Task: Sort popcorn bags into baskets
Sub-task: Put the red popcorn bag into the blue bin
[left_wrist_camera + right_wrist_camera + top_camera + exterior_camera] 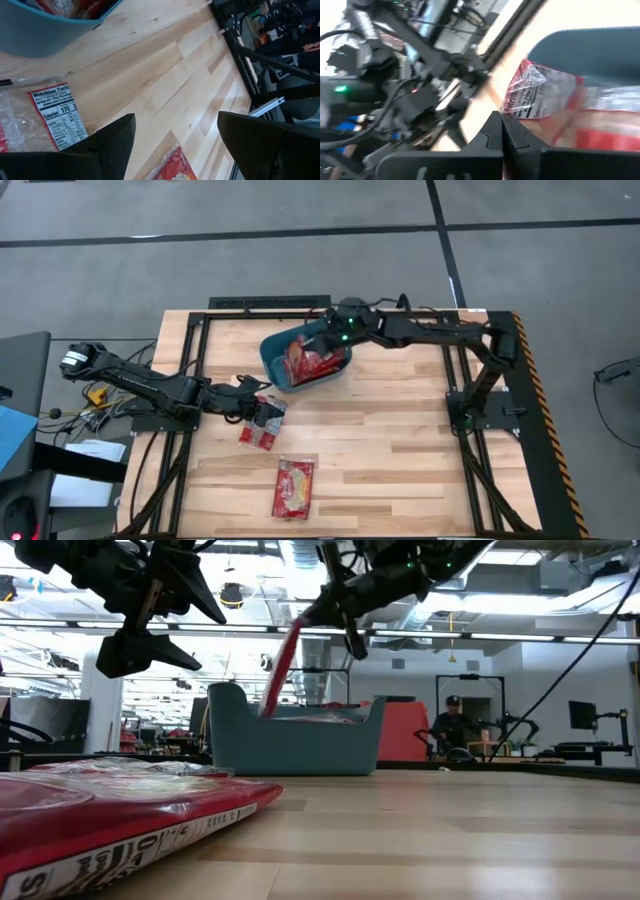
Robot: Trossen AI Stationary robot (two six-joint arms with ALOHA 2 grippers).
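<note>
High view: teal tub point(278, 364) toward far edge of counter point(400, 440), packets heaped inside. Right tool point(325, 348) over tub, clamped on a red popcorn bag point(322, 363). Left tool point(262, 410) on near left side of tub, above a second bag point(262, 423) lying flat on counter. Third bag point(294, 487) flat, well nearer than tub, close to near edge.

Low view: held bag point(279, 670) hanging edge-on, tilted, lower end inside tub point(295, 745); not readable from above. Person seated in room beyond tub.

Left wrist view: fingers point(114, 142) spread apart, nothing between; nutrition label of second bag point(55, 116) beside tub wall point(40, 35).

Right wrist view: fingers point(490, 135) pressed together on bag point(540, 95) at tub.
</note>
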